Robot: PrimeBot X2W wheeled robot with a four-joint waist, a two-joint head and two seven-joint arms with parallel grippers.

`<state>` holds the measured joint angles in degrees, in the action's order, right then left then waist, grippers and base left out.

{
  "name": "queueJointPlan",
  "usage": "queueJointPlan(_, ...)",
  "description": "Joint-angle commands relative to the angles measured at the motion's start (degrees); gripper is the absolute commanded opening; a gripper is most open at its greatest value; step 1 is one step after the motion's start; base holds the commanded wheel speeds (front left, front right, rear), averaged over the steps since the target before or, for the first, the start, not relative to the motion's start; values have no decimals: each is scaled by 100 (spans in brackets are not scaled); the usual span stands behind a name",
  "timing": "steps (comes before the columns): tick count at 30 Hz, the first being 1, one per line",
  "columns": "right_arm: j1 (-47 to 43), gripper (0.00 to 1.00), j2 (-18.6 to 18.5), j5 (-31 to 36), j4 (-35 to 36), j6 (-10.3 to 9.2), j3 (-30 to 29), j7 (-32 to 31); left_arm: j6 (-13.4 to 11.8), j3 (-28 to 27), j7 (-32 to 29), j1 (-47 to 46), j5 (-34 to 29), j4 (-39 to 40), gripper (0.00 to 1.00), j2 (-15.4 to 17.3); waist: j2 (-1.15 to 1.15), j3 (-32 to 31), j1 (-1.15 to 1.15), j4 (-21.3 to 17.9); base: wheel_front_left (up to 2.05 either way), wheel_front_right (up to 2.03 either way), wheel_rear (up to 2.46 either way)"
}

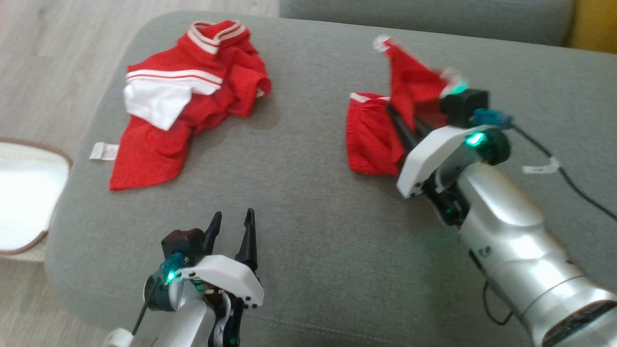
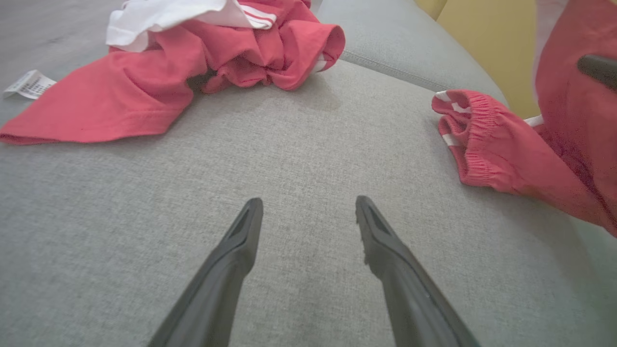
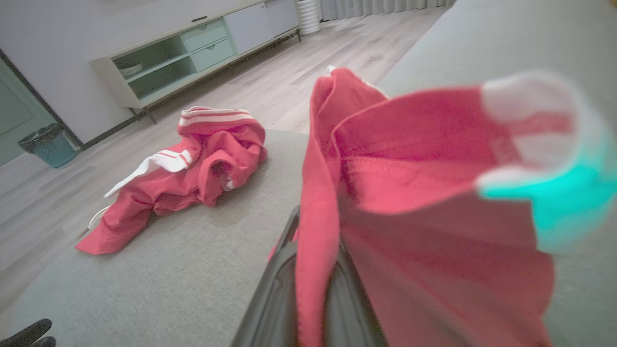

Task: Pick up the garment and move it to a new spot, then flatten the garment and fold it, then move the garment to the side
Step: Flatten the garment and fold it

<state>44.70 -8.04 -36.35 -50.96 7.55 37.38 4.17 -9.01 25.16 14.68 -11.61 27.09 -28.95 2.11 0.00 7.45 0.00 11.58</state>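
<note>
Jaws of the right gripper [image 1: 397, 118] pinch red shorts [image 1: 371, 144], partly raised off the grey sofa [image 1: 308, 193]; the left gripper [image 1: 234, 214] gapes wide, empty.

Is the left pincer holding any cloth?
No, the left pincer stands open over the grey sofa cushion, with nothing between its tips.

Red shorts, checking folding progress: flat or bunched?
Bunched, not flat: the right claw pinches the red shorts, one end lifted off the sofa.

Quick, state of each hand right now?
Left hand: open, empty, over the grey fabric sofa cushion.
Right hand: shut on the red fabric shorts with white trim.
</note>
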Motion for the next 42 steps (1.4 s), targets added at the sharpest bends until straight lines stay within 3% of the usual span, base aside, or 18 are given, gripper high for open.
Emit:
queueJointPlan(1,105,82,196,44,42,-6,90,42,3,-117,32,-109,37,163,100,76,0,-9,0,175,0,0,0)
queueJointPlan(2,98,100,249,53,-13,-6,112,89,-1,-92,32,-113,43,162,100,76,0,-8,0,211,0,0,0)
queueJointPlan(9,32,100,403,172,-227,-6,191,696,-74,-122,32,-128,4,194,100,76,0,-29,0,92,0,0,0)
queueJointPlan(15,-49,100,280,310,-185,-6,-178,1046,-89,-239,32,-128,-116,283,100,76,0,-61,0,-215,0,0,0)
queueJointPlan(16,-100,100,235,356,-151,-6,-301,1065,-93,-261,32,-127,-157,297,100,76,0,-66,0,-281,0,0,0)
queueJointPlan(19,-599,100,-16,983,571,-6,-1398,1080,-164,-461,32,-133,-486,427,100,76,0,-81,0,-612,0,0,0)
queueJointPlan(27,-1916,100,286,1933,1367,-6,-2768,1082,-199,-792,32,-9,-1028,351,100,76,0,-213,0,-981,0,0,0)
queueJointPlan(36,-2785,100,500,2184,1565,-6,-3143,1082,-192,-1075,32,419,-1298,482,100,76,0,-409,0,-1180,0,0,0)
queueJointPlan(42,-2830,100,513,2056,1610,-6,-3003,1082,-210,-985,32,474,-1280,606,100,76,0,-335,0,-1138,0,0,0)
